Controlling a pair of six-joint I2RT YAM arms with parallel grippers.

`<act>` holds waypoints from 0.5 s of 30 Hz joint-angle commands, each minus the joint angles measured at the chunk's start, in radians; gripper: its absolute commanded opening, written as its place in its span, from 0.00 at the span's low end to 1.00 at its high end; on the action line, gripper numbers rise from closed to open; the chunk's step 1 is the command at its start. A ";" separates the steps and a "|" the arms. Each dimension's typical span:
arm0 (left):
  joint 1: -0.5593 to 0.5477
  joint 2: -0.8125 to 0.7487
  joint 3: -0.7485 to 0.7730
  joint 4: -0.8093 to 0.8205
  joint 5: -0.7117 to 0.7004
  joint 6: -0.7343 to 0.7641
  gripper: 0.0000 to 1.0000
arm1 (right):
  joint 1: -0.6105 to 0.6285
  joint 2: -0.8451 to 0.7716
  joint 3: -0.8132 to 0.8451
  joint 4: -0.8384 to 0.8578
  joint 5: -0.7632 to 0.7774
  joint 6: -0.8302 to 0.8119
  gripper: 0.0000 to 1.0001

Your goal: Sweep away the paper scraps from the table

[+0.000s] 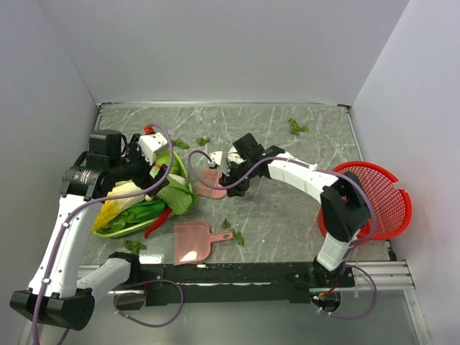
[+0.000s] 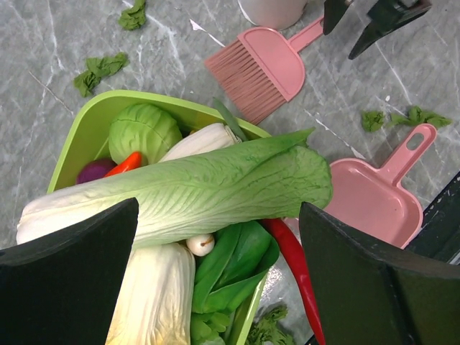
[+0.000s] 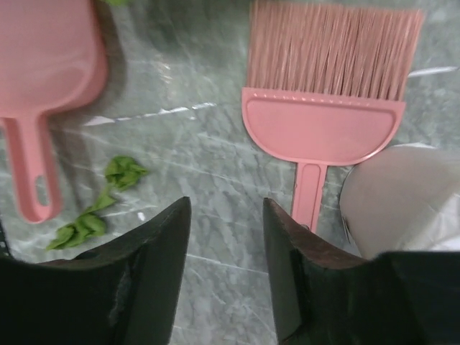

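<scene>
Paper scraps (image 3: 123, 172) lie on the table (image 3: 215, 144), the nearest pair at 10 o'clock of your right gripper (image 3: 224, 208). The brush (image 3: 320, 129) sits with its handle at 1 o'clock, long axis 12–6, bristles far. Right jaws are apart with nothing between them; you probably need a nudge rightward. Left gripper (image 2: 218, 215) gapes wide over the green tray (image 2: 79, 136) of vegetables (image 2: 215, 187).

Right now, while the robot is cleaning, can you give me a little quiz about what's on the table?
1. True or false: the right pincer is gripping the pink brush.
2. The basket at the table's right edge is: A blue, B red, C yellow?
3. What lies beside the pink dustpan's handle?
Key: 1 false, nothing sits between its jaws; 2 B; 3 paper scraps.
</scene>
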 commanded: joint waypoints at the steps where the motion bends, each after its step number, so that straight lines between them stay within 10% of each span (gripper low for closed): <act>1: -0.001 0.000 0.010 0.015 -0.017 0.020 0.96 | -0.013 0.060 0.087 -0.011 0.019 -0.063 0.50; 15: 0.009 0.059 0.048 0.030 0.023 0.002 0.97 | -0.108 0.209 0.113 -0.001 0.197 -0.140 0.59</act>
